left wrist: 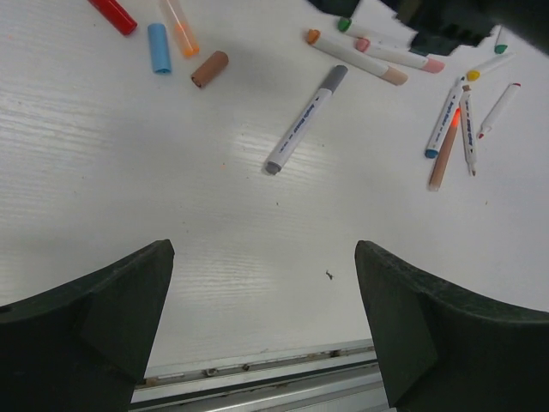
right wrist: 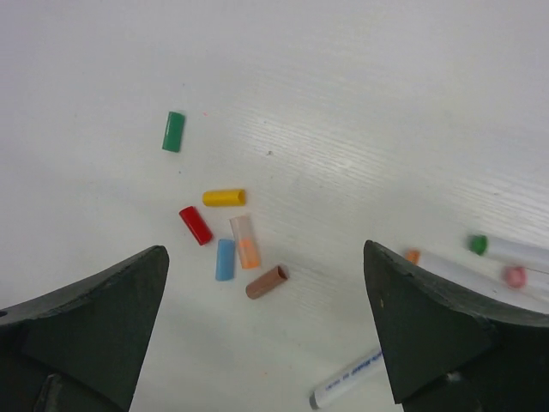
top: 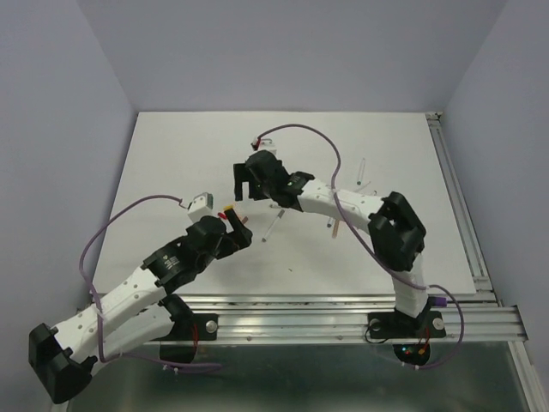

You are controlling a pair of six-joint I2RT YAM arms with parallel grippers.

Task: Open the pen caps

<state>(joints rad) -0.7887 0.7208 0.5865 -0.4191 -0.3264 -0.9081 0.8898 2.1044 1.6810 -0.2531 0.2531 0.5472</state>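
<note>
Green, yellow, red, blue, orange and brown pen caps (right wrist: 224,197) lie loose just left of the desk's (top: 171,154) middle, already off. Rightward, a grey-capped pen (left wrist: 304,120) looks still shut. Left claw (left wrist: 262,330) and right claw (right wrist: 266,330) both gape, empty.

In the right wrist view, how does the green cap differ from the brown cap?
Colour: the green cap is bright green, the brown cap dull brown. Placement: the green cap lies alone; the brown cap lies close to the orange cap. Pose: the green cap runs almost up-down in the picture, the brown cap slants. Both are short loose caps lying on the table.
</note>
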